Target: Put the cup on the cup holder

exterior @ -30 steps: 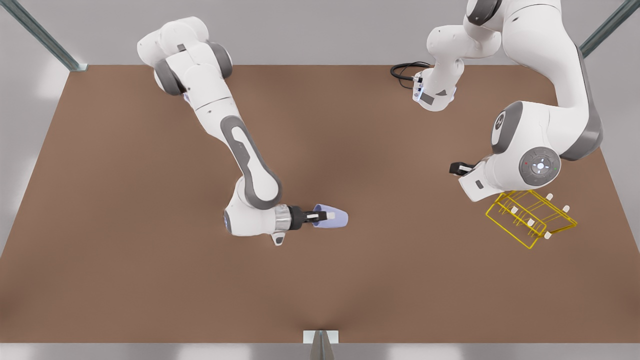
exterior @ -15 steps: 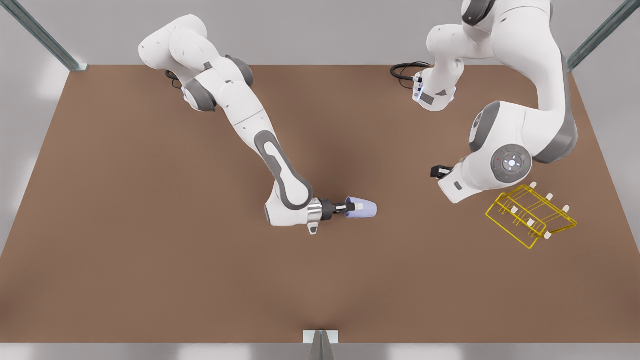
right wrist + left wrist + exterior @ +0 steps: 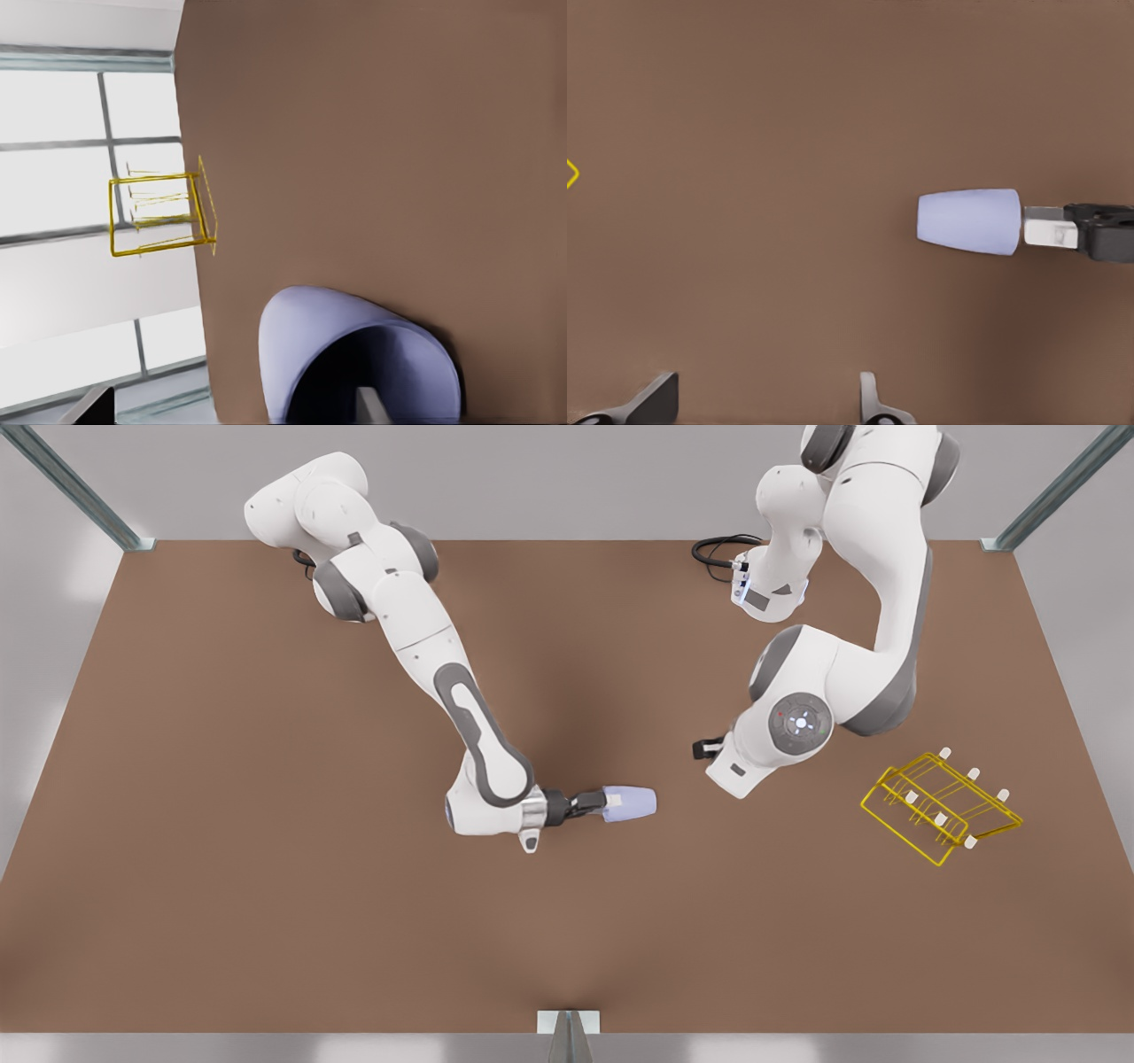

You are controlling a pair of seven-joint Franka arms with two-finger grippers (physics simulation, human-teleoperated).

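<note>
Clearly, the weak point is the lack of a grip. On the front view's left, the right gripper [image 3: 604,804] is open at the cup's mouth. The right wrist view shows one finger [image 3: 368,405] inside the mouth of the cup [image 3: 354,345]. The cup is turned on its side, base pointing toward the front view's right, at the middle of the table [image 3: 266,912]. How high it is above the table, if at all, I cannot tell. A pinch on a thin, tapered wall would give little hold, so a quick swing or wrist turn could let the cup pivot or slide out.

Next across, the left gripper [image 3: 709,749] hangs just beyond the cup, between it and the holder [image 3: 939,808]. Its own view shows the fingers spread apart with nothing between them [image 3: 766,409], and the cup [image 3: 967,221] ahead. It sits near the carrying path, so a straight run toward the holder risks a knock between the arms.

At the front view's right, the holder stands well apart from the cup. Its prongs are thin and close together. A mouth that comes in off-centre could catch a cap, tip the light frame or shove it along the table.
</note>
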